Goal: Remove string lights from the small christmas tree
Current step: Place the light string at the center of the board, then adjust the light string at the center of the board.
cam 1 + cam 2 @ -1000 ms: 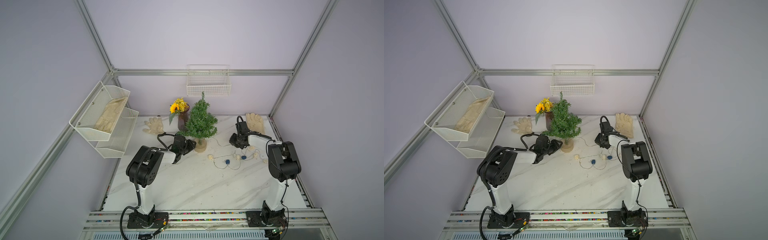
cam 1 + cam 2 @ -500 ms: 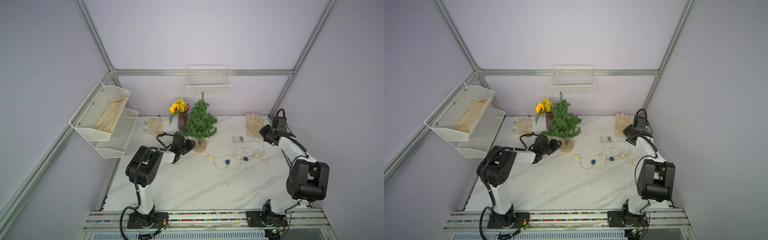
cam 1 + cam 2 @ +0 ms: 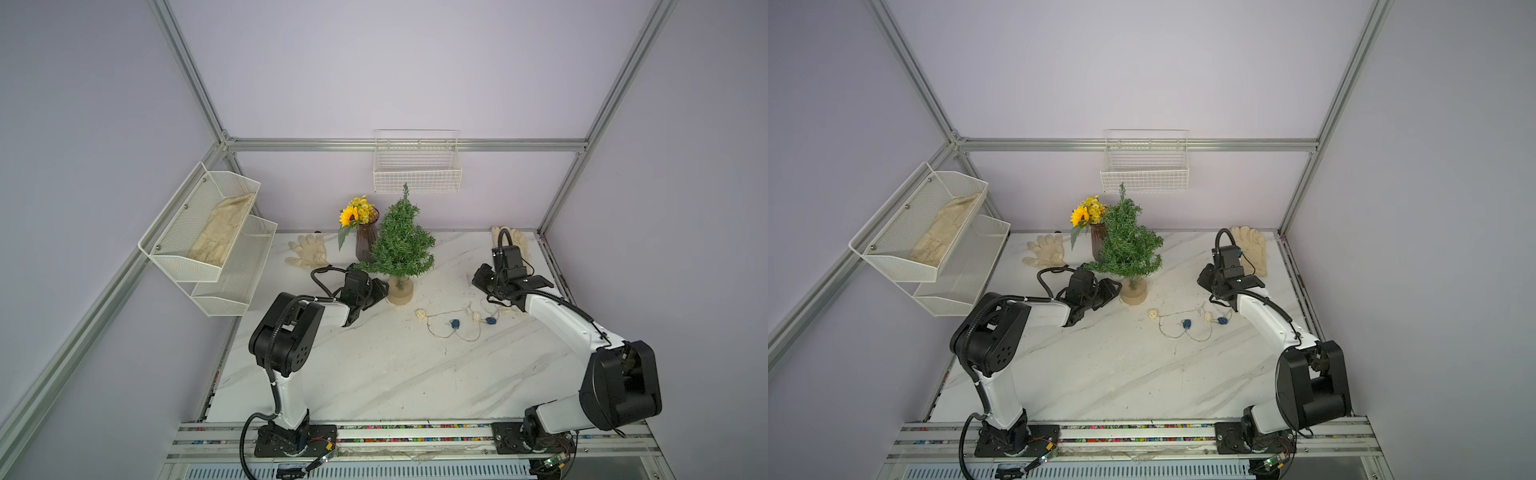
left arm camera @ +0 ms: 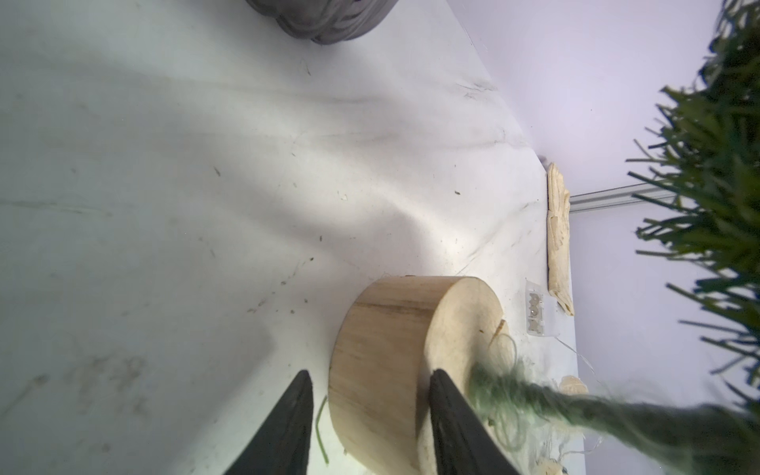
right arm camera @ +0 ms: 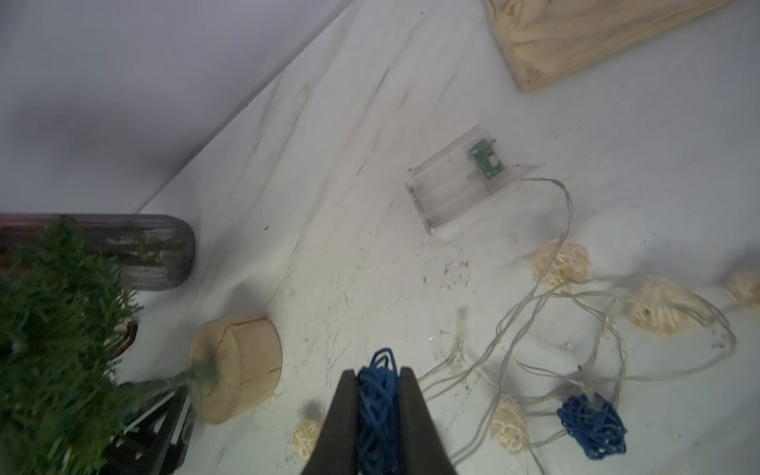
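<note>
Your right gripper (image 5: 377,372) pinches a blue ball (image 5: 378,395) of the string lights (image 3: 455,323); the strand lies on the table (image 3: 374,374) beside the small christmas tree (image 3: 401,245). Your left gripper (image 4: 370,374) straddles its base (image 4: 382,329), jaws parted.

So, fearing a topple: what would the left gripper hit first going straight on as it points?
Most likely the small green christmas tree's round tan wooden base, which sits between the left gripper's spread jaws.

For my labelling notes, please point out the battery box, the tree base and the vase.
battery box (image 5: 457,184), right wrist view, on its clear top face.
tree base (image 4: 378,349), left wrist view, on its curved side wall.
vase (image 3: 362,246), in a top view, on its dark ribbed body.
</note>
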